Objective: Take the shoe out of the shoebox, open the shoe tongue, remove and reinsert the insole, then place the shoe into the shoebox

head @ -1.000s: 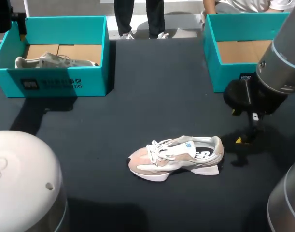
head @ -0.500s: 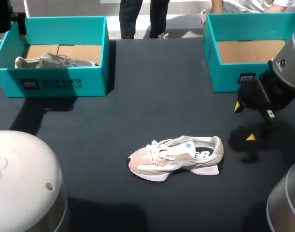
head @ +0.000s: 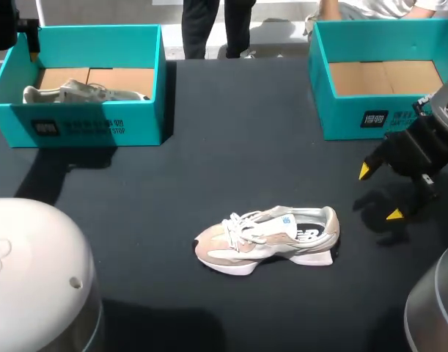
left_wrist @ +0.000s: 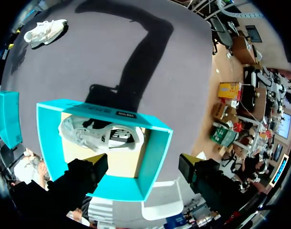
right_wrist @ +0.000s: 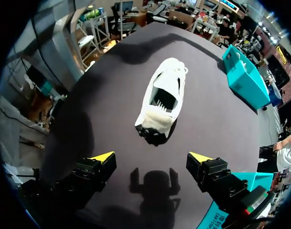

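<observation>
Dark matte tabletop point(head: 238, 132)

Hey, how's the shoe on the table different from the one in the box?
The table shoe stands in the open, pinkish at the toe; the boxed shoe lies inside the left teal shoebox and looks greyer. Both are pale laced sneakers.

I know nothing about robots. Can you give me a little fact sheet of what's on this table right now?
loose shoe: pink-and-white sneaker on the dark table, between the boxes
left shoebox: teal, holds a pale shoe
right shoebox: teal, only its cardboard floor showing
right tool: open, holding nothing, beyond the sneaker's heel
left tool: open, over the left shoebox
</observation>
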Controlling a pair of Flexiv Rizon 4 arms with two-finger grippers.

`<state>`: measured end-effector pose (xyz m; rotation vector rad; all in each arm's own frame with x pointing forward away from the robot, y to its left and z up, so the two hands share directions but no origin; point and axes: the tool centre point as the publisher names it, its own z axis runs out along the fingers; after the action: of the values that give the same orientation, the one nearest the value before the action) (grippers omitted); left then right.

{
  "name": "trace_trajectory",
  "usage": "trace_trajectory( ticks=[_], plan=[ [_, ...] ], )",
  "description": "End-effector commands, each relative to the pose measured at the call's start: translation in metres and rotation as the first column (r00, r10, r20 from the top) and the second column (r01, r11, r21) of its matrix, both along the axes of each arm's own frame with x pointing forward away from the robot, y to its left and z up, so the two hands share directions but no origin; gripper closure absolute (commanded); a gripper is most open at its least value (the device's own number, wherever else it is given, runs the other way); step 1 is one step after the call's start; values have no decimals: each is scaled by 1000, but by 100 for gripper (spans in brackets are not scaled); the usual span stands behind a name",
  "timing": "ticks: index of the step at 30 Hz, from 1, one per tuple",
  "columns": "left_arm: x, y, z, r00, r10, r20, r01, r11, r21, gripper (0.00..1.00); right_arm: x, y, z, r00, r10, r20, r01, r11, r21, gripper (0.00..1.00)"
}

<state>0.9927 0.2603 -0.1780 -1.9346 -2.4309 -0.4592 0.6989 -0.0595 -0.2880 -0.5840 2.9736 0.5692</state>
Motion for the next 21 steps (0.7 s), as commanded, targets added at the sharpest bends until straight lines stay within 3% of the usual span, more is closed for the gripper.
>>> trace_trajectory(
  ticks=[1, 12, 21],
  plan=[
    [-1, 0, 0, 1000, 0, 3, 0, 1000, 1, 0, 1, 7, 1, 1000, -1, 2, 1, 1000, -21, 0],
    [-1, 0, 0, 1000, 0, 3, 0, 1000, 1, 0, 1, 7, 1, 1000, -1, 2, 1, 1000, -21, 0],
    [-1, 0, 0, 1000, 0, 3, 0, 1000, 1, 0, -41, -13, -21, 984, -134, -117, 142, 988, 67, 0]
  ],
)
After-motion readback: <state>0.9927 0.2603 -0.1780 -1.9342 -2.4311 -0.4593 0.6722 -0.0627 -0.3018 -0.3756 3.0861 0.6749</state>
